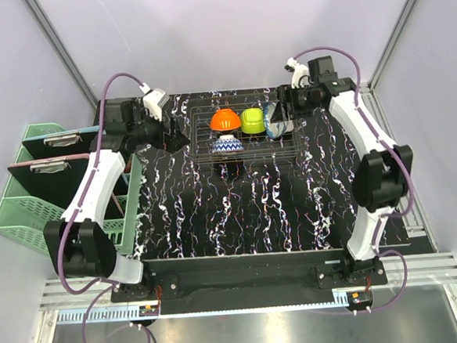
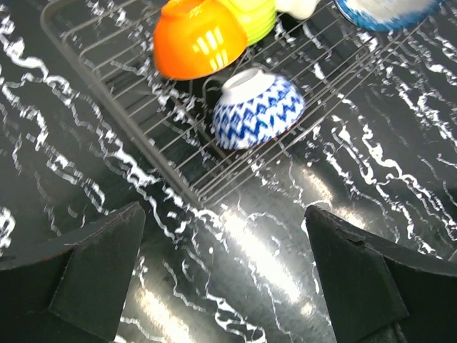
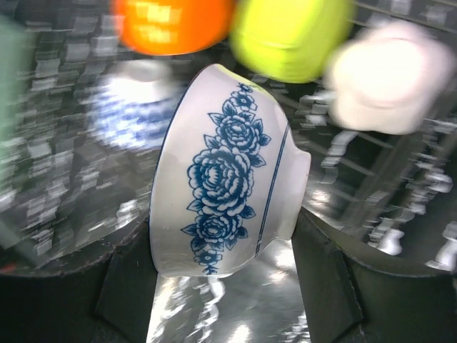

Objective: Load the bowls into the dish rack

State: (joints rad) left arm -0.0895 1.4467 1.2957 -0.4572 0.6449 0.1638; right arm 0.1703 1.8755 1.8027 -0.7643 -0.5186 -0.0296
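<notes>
Dark wire makes up the one dish rack (image 1: 285,142), which sits at 12 o'clock on the black, white-veined tabletop (image 1: 231,210). Five bowls can be counted. Inside the rack, an orange bowl (image 1: 225,120) lies at 10 o'clock, a lime-green bowl (image 1: 252,120) at 12 o'clock beside it, and a blue zigzag bowl (image 1: 227,146) at 7 o'clock, foot upward. A white bowl (image 3: 389,78) shows only as a blur in the right wrist view and is cut off in the left wrist view. From above it cannot be picked out. The fifth, a white bowl with blue flowers (image 3: 221,179), is at the rack's 3 o'clock end. Whether it touches the wires cannot be told.

There are two pincers. The right pincer (image 3: 221,236) pinches the flowered bowl, which is turned on its side, with one finger at its mouth and the other at its foot. The left pincer (image 2: 225,236) is spread wide and holds nothing, over bare tabletop off the rack's 8 o'clock corner.

A mint-green basket (image 1: 11,210) with two clipboards (image 1: 50,141) stands at 9 o'clock, partly hidden by the left arm.
</notes>
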